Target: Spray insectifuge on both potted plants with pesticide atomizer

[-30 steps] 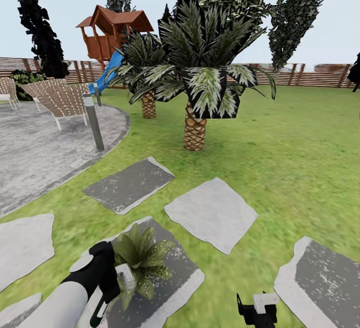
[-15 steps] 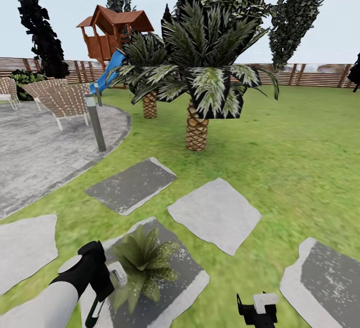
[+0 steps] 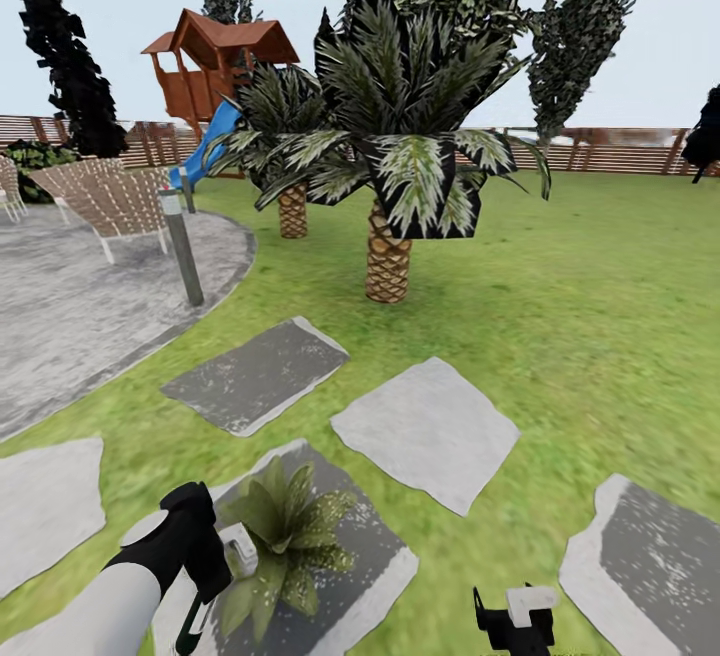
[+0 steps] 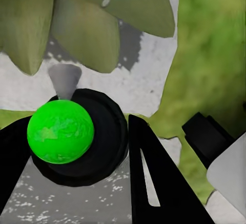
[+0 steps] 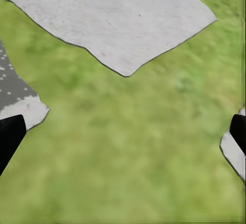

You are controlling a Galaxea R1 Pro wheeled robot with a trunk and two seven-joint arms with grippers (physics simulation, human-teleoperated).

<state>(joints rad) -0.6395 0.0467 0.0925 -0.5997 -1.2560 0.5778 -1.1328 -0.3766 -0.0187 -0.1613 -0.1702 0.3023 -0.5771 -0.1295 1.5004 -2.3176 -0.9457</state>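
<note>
My left claw (image 4: 77, 147) clamps the green-capped black atomizer (image 4: 60, 130), grey nozzle at the speckled green rosette (image 3: 285, 536), lower left. Right claw (image 5: 123, 131) gapes empty over grass. Drifting wide could leave outer leaves unsprayed.

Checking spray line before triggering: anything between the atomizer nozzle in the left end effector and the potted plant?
Nothing visible. The grey cone nozzle on the green-capped black atomizer points straight at the speckled broad-leaved potted plant, with only bare grey stepping slab between them.

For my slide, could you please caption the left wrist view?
Left gripper holding the green-capped atomizer, nozzle aimed at a potted plant.
</note>
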